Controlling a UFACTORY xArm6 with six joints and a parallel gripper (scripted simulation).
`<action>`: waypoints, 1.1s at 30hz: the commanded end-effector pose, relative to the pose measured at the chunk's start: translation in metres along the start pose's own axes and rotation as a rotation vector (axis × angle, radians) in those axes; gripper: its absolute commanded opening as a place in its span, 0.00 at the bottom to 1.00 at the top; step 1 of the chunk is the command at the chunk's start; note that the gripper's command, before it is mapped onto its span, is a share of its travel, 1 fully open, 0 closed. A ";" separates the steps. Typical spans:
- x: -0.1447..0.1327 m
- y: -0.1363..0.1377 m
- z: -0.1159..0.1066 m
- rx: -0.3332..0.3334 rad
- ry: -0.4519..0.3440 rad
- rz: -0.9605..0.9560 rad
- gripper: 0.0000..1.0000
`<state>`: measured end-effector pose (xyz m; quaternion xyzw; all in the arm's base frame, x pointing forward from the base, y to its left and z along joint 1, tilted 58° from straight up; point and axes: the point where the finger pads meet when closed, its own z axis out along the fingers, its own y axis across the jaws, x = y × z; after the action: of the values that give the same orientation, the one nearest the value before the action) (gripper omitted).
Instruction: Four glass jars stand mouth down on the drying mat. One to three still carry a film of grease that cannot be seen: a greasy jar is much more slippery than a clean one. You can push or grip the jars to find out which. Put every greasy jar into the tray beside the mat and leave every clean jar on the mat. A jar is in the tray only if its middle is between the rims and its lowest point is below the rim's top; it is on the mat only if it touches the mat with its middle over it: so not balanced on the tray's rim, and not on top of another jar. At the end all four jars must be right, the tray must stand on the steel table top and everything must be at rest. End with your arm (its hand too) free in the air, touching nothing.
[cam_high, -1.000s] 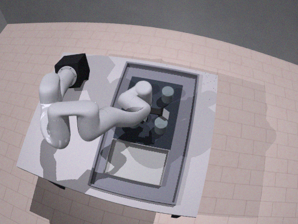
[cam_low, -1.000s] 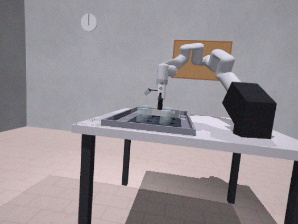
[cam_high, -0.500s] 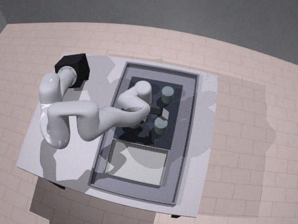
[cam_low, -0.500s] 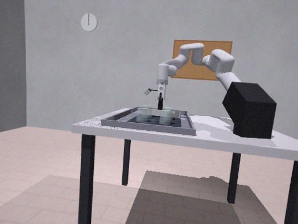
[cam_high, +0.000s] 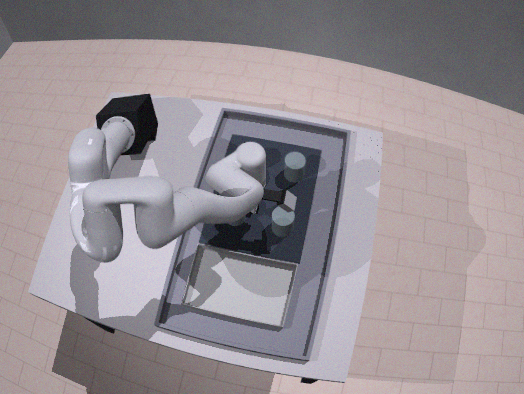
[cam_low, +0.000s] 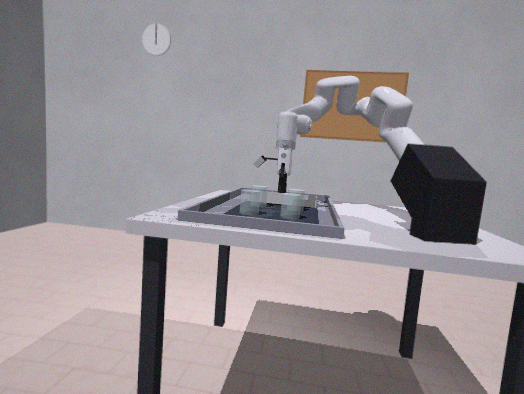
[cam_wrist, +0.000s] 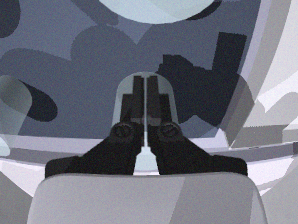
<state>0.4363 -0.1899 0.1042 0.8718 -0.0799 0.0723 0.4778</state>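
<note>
While the arm's wrist blocks part of our top view, we see two jars (cam_high: 283, 221) (cam_low: 291, 205) on the mat (cam_high: 307, 200) (cam_low: 272, 212) (cam_wrist: 50, 42), our gripper (cam_low: 282, 191) (cam_wrist: 145, 91) closed, and the tray (cam_high: 240, 316) holding no jar.

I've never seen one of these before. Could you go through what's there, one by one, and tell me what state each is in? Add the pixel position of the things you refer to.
Gripper (cam_low: 282, 191) (cam_wrist: 145, 91): closed, nothing between its fingers
Arm (cam_high: 155, 195) (cam_low: 345, 82): bent, reaching over the mat
Two jars seen from above (cam_high: 295, 162) (cam_high: 283, 220): upright, apart
Tray (cam_high: 289, 294): empty, beside the mat
Mat (cam_high: 309, 200): lying flat, jars on it
Grease: cannot be seen
</note>
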 end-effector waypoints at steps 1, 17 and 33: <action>0.001 0.000 -0.001 0.001 0.002 0.001 0.00; -0.001 0.000 -0.001 0.001 0.002 0.001 0.00; -0.003 0.000 -0.001 0.001 0.002 0.001 0.00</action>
<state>0.4325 -0.1896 0.1034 0.8718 -0.0799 0.0723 0.4778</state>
